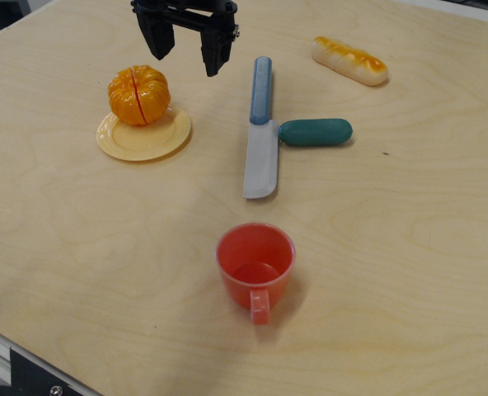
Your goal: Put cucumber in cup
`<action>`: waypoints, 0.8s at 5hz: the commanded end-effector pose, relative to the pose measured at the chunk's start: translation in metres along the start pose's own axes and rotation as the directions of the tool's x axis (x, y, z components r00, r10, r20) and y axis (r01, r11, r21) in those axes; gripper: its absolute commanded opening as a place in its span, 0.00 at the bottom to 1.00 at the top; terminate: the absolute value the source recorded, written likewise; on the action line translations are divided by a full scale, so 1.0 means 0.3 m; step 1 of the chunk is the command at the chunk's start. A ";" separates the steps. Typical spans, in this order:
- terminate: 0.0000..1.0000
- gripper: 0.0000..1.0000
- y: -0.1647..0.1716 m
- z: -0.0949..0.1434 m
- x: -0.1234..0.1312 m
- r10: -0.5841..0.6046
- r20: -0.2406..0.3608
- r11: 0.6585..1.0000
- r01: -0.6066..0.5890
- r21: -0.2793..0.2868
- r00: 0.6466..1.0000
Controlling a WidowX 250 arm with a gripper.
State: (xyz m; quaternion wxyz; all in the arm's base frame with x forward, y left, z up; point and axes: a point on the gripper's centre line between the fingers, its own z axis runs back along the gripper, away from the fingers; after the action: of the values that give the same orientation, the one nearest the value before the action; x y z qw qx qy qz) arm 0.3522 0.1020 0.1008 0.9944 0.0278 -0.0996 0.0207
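Observation:
The cucumber (316, 132), a dark teal-green cylinder, lies flat on the wooden table right of centre, its left end touching the knife's blade. The cup (255, 266), a red-orange mug, stands upright and empty near the front, handle toward me. My black gripper (188, 51) hangs open and empty above the table at the back, left of the cucumber and far from the cup.
A blue-handled grey knife (260, 132) lies between gripper and cucumber. A peeled orange (139, 95) sits on a pale yellow plate (157, 142) at the left. A yellow-orange bread roll (349, 59) lies at the back right. The table's front edge runs bottom left.

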 end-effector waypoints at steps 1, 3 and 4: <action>0.00 1.00 0.000 0.000 0.000 0.000 0.000 1.000 0.000 0.000 1.000; 0.00 1.00 -0.068 0.039 0.045 -0.479 -0.034 0.876 0.475 -0.089 0.877; 0.00 1.00 -0.128 0.059 0.088 -0.670 0.038 0.729 0.667 -0.154 0.741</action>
State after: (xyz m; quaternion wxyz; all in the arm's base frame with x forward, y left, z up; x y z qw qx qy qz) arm 0.3747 0.0599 0.1016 0.9345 -0.0345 -0.0474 -0.3511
